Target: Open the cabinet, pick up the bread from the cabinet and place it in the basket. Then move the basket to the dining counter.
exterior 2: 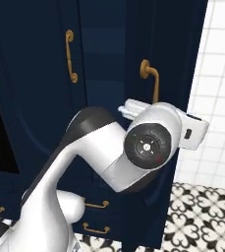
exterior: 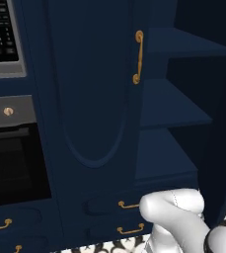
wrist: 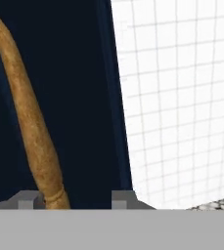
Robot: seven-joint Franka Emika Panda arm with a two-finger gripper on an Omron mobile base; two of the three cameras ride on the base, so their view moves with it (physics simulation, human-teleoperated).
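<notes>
The cabinet (exterior: 94, 99) takes up most of the left base view, its left door (exterior: 92, 89) closed with an arched panel and a long curved brass handle (exterior: 138, 57) near the top centre of the frame. To the right of that handle the cabinet stands open, and three navy shelves (exterior: 173, 106) step down the right half of the frame, the visible parts of their tops dark and shadowed. In the right base view the right door (exterior 2: 133, 44) is swung outward toward the camera at upper centre, carrying its own brass handle (exterior 2: 151, 81), with the robot's white wrist just below and in front of it. In the hand view that handle (wrist: 30, 122) runs from the upper left corner down to the bottom edge, passing between the tips of the end effector (wrist: 74, 199). It lies against the left fingertip (wrist: 28, 198), while a clear dark gap separates it from the right one, so the end effector is released around the handle, not clenched on it. A white tiled wall (wrist: 182, 97) fills the right of that view. A black oven front (exterior: 11, 163) sits at the left of the left base view, low navy drawers (exterior: 109, 207) with small brass pulls lie beneath the cabinet, and patterned floor tiles (exterior 2: 202, 211) show at the lower right of the right base view.
</notes>
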